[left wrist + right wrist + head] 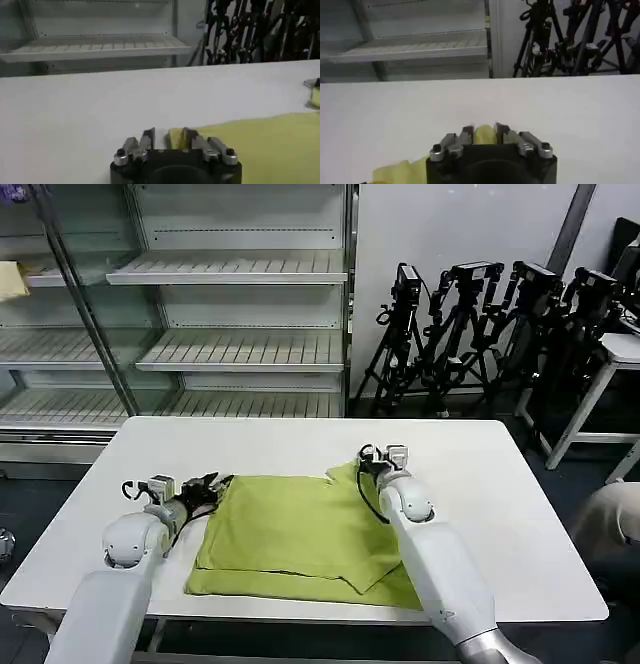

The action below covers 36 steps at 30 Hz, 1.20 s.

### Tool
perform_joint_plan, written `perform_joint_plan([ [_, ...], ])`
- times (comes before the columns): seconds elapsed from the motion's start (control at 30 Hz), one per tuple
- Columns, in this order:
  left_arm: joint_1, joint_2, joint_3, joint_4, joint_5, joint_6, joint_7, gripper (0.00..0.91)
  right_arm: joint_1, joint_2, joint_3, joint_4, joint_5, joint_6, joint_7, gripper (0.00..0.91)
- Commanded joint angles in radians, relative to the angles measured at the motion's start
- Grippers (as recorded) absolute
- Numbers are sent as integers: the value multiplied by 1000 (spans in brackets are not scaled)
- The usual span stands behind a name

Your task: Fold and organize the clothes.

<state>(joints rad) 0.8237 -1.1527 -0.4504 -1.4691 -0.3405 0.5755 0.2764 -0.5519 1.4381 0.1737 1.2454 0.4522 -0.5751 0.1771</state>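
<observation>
On the table [500,484] the T-shirt [290,534] is lying partly folded; more folds are judged remaining. Its far corners are being clamped by the left gripper [212,487] and the right gripper [362,467].
</observation>
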Motion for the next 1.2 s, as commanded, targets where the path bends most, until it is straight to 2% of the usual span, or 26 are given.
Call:
perform_joint_plan([
  [0.03,0,-2,4,-7,-5,1,3,20,-1,-4,1,18,6,-2,-7,0],
  [0.17,3,1,1,-30,-24,1,-1,20,-12,-20,2,62,8,-3,-12,0],
  [0.33,34,10,-7,-98,-58,1,-21,20,-77,-84,-13,203,47,-4,-6,0],
  [0.5,125,17,-34,-212,-76,1,-37,20,-161,-154,-1,360,105,-5,4,0],
  [0.77,251,9,-86,-328,-85,0,-40,20,-271,-220,28,519,143,-5,5,0],
  [0.9,281,13,-112,-355,-90,-2,-37,20,-369,-232,44,627,122,-3,-5,0],
  [1.0,296,15,-129,-361,-91,-3,-36,20,-425,-241,43,670,70,-2,-21,0],
  [1.2,339,19,-164,-396,-89,-14,-31,20,-489,-263,62,740,61,-3,-23,0],
])
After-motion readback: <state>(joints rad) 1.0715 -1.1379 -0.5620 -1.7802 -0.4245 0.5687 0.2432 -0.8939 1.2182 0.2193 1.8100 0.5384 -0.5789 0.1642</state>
